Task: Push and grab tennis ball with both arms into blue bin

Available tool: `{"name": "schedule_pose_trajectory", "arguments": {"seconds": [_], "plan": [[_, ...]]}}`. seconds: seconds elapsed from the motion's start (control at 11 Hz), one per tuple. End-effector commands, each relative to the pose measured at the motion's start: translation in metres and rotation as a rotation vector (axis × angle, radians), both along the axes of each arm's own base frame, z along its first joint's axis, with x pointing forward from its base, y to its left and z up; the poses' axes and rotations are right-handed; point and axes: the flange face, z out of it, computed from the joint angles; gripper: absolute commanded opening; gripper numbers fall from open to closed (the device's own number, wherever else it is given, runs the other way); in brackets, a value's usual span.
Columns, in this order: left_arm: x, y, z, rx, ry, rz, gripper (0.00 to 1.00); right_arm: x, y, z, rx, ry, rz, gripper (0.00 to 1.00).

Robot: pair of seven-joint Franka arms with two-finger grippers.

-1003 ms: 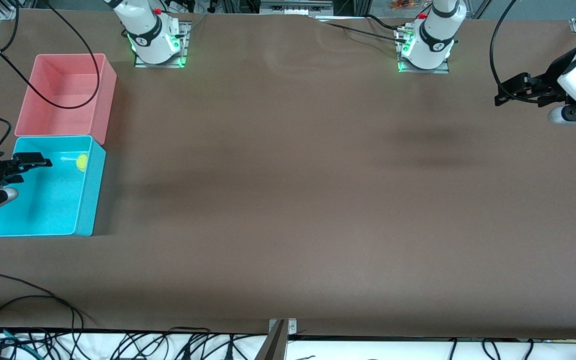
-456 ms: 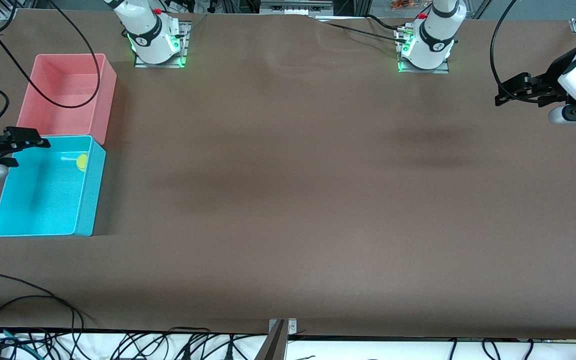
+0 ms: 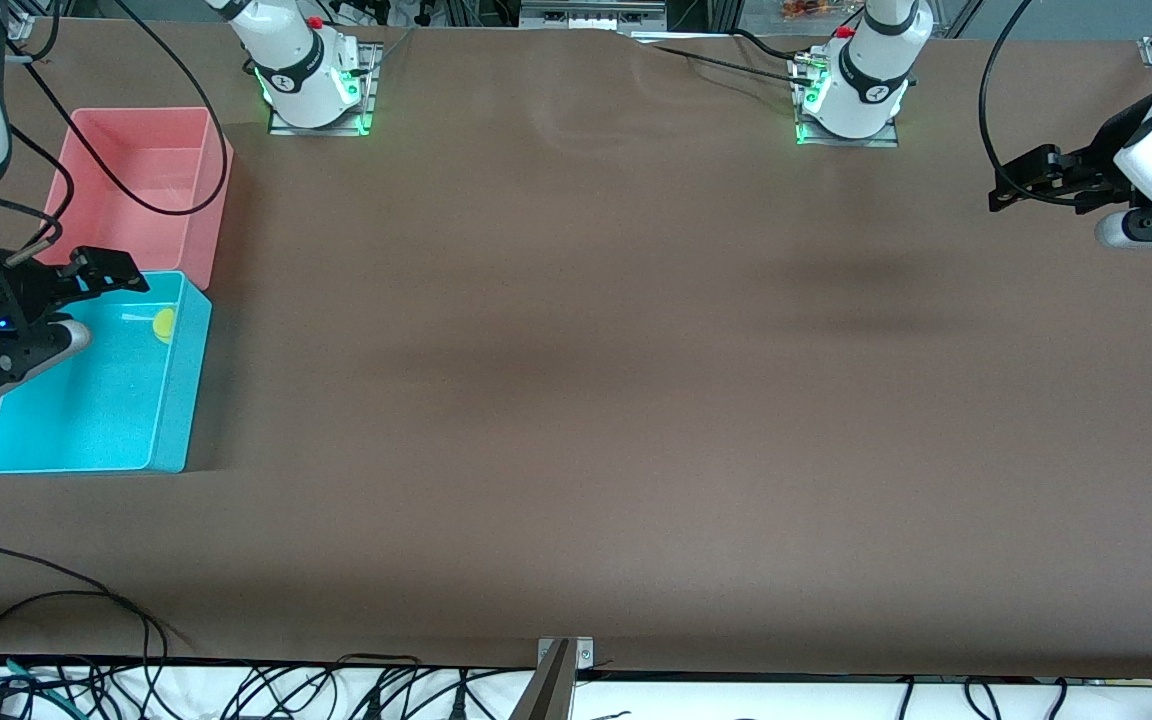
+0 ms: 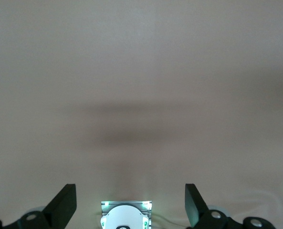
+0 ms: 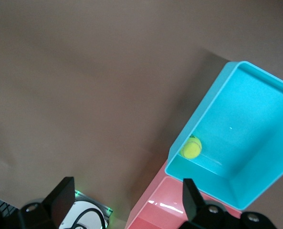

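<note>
Looking down at the brown worktop [image 3: 576, 400], you find the small fuzzy yellow-green tennis ball [image 3: 164, 323] already lying inside the rectangular cyan-blue plastic bin [image 3: 172, 400], in the corner that sits farthest from the front camera and closest to the middle of the worktop. In the right wrist view the ball [image 5: 191, 148] rests against the bin's wall [image 5: 205, 107]. That bin stands at the right arm's end of the worktop, touching the pink plastic bin [image 3: 206, 215] of the same size, which lies farther from the front camera.

Your right gripper [image 3: 76, 300] hangs over the blue bin's outer edge, up in the air, its jaws spread wide and gripping nothing; the ball is apart from them.

Your left gripper [image 3: 1011, 195] waits over bare worktop at the left arm's end, well apart from both bins, its jaws likewise wide open and empty. Its wrist view shows only worktop and a green-lit arm base [image 4: 126, 217].
</note>
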Motion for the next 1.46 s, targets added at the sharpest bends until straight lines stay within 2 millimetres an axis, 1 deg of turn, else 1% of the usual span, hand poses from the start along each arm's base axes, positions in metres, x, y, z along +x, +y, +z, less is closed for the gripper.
{"name": "schedule_pose_trajectory", "arguments": {"seconds": [0.0, 0.09, 0.27, 0.36, 0.46, 0.55, 0.64, 0.73, 0.82, 1.0, 1.09, 1.19, 1.28, 1.37], "plan": [[-0.003, -0.003, 0.008, -0.014, -0.012, 0.002, 1.00, -0.020, -0.032, 0.014, -0.074, -0.044, -0.103, 1.00], [-0.002, -0.001, 0.008, -0.018, -0.015, 0.001, 1.00, -0.025, -0.045, 0.012, -0.072, -0.053, -0.136, 1.00], [-0.003, -0.005, 0.009, -0.017, -0.015, 0.001, 1.00, -0.039, -0.066, 0.004, -0.060, -0.074, -0.199, 1.00], [-0.003, -0.002, 0.008, -0.018, -0.014, -0.001, 1.00, -0.043, -0.066, 0.002, -0.072, -0.087, -0.214, 1.00], [-0.002, -0.001, 0.008, -0.024, -0.015, 0.005, 1.00, -0.047, -0.070, 0.000, -0.074, -0.083, -0.297, 1.00], [-0.004, -0.003, 0.008, -0.020, -0.010, 0.005, 1.00, -0.055, -0.072, -0.006, -0.055, -0.061, -0.374, 1.00], [-0.002, -0.001, 0.008, -0.019, -0.015, 0.000, 1.00, -0.063, -0.080, -0.012, -0.045, -0.042, -0.433, 1.00], [-0.002, 0.000, 0.008, -0.023, -0.018, 0.002, 1.00, -0.066, -0.081, -0.011, -0.062, -0.041, -0.505, 1.00], [-0.003, -0.002, 0.009, -0.020, -0.018, 0.000, 1.00, -0.068, -0.082, -0.011, -0.084, -0.059, -0.577, 1.00], [-0.002, -0.001, 0.008, -0.023, -0.016, 0.002, 1.00, -0.063, -0.086, -0.008, -0.079, -0.120, -0.590, 1.00], [-0.003, 0.000, 0.009, -0.023, -0.018, 0.005, 1.00, -0.062, -0.085, -0.006, -0.094, -0.146, -0.548, 1.00], [-0.003, 0.000, 0.009, -0.019, -0.017, 0.000, 1.00, -0.061, -0.068, 0.000, -0.111, -0.173, -0.426, 1.00], [-0.002, 0.000, 0.008, -0.025, -0.017, 0.001, 1.00, -0.066, -0.055, 0.003, -0.108, -0.173, -0.410, 1.00], [-0.002, 0.000, 0.008, -0.025, -0.015, 0.004, 1.00, -0.075, -0.054, 0.002, -0.109, -0.170, -0.434, 1.00]]}}
